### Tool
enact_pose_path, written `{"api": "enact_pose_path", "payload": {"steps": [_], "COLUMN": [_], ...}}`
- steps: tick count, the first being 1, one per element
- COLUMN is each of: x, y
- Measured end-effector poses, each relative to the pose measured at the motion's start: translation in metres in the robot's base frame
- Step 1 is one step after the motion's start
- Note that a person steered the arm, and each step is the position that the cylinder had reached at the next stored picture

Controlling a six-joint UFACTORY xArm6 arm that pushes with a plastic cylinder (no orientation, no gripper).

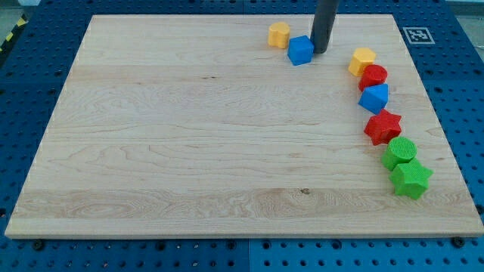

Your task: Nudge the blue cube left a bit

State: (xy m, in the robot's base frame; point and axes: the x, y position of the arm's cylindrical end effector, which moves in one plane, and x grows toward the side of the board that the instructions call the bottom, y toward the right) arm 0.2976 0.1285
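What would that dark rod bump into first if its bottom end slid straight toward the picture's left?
Most likely the small blue cube: my tip sits right against its right side. Beyond it lies the yellow block, slightly higher in the view, so probably off that line.

Pale wooden board (189,136) with visible grain, lying on a blue perforated table surface (30,83) that borders it on every side. Black-and-white square marker (415,35) just beyond the board's top right corner; yellow-and-black striped edge (10,38) well beyond its top left corner. Even, soft lighting across the board.
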Motion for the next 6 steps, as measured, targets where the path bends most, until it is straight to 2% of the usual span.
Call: {"api": "enact_pose_path", "payload": {"steps": [6], "x": [0.008], "y": [-0.013]}}
